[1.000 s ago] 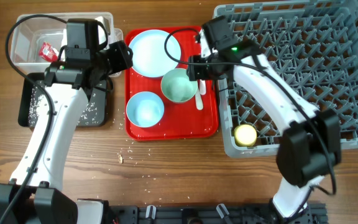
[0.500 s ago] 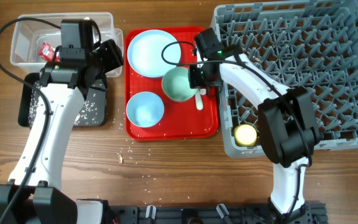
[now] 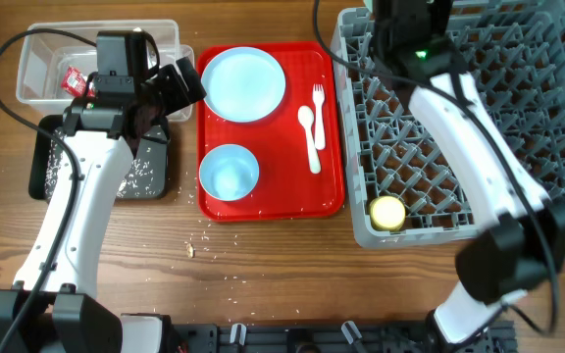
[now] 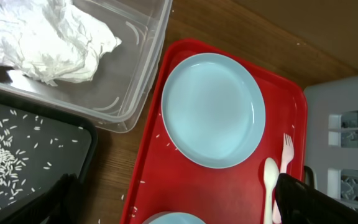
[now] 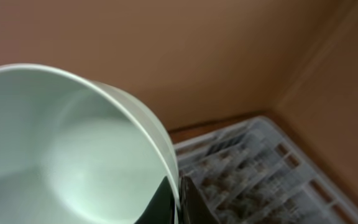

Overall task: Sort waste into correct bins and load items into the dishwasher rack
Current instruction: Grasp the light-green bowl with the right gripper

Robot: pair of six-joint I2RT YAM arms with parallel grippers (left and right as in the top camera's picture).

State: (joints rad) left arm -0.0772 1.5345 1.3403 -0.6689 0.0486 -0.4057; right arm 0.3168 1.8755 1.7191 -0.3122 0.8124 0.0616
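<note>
Wooden tabletop [image 3: 263,265], front: scattered crumbs [image 3: 192,249]. Red tray [image 3: 292,186] carries 1 blue bowl [image 3: 229,172], plate [image 3: 244,84], fork [image 3: 316,98], spoon [image 3: 308,132]. Left jaws released, empty, beside clear tub [image 3: 42,59]. Farthest: right jaws clenched on mint bowl [image 5: 61,155] rim above rack [image 3: 518,118]; brown wall [image 5: 166,50] behind.

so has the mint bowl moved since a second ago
Yes. The mint bowl is gone from beside the spoon on the red tray; the right end effector has carried it right, over the dishwasher rack.
</note>
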